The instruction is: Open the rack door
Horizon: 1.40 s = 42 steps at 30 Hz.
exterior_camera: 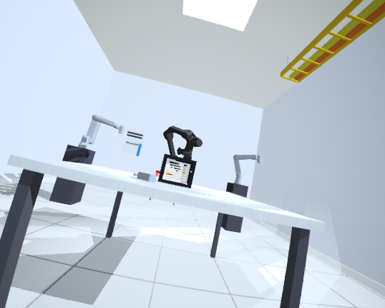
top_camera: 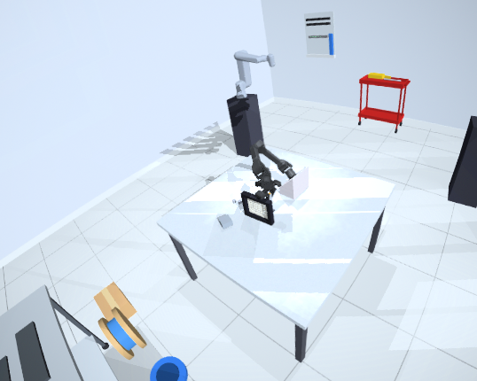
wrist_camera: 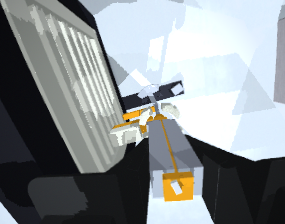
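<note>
The rack's black frame [top_camera: 272,218] [exterior_camera: 193,173] stands upright on the table [top_camera: 322,248] [exterior_camera: 267,211]. The door's pale slatted panel [wrist_camera: 76,85] fills the left of the wrist view. The handle [wrist_camera: 185,150], a grey bar with an orange line and orange end, stands beside the panel and points toward the wrist camera. My gripper [wrist_camera: 165,141] [top_camera: 269,193] is shut on the handle, one black finger on each side. In the exterior view the fingers are hidden behind the rack. How far the handle is turned and the door's exact angle are hard to tell.
A grey block [top_camera: 224,221] [exterior_camera: 144,176] lies beside the rack on the table. A pale upright panel [top_camera: 297,183] [wrist_camera: 283,60] stands on the other side, close to the arm. A small object [top_camera: 235,201] lies near the rack.
</note>
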Each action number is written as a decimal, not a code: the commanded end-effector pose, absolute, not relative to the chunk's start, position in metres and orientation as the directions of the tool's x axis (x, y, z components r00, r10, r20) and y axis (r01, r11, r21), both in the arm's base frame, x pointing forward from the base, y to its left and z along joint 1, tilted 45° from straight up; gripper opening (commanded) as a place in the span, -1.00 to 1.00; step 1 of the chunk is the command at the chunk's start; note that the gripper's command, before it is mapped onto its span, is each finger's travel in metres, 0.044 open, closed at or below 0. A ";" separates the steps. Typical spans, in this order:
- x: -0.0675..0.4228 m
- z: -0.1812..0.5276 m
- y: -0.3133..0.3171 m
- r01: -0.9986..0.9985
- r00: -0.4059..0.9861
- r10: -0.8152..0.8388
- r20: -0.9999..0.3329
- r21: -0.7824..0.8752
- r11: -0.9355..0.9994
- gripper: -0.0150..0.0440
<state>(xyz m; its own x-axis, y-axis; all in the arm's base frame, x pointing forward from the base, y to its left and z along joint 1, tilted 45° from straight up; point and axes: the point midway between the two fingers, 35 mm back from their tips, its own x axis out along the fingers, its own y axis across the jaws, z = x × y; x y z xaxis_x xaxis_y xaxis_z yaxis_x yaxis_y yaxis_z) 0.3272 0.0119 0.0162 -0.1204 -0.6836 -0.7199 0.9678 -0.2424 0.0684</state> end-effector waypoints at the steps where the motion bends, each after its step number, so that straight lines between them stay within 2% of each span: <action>1: 0.326 0.017 0.011 0.974 -0.120 -0.686 -0.717 0.047 -0.220 -0.40; 20: 0.306 0.024 0.007 0.969 -0.121 -0.686 -0.717 -0.234 0.074 -0.40; 42: 0.265 0.048 -0.011 0.792 -0.123 -0.687 -0.716 -0.488 0.366 -0.40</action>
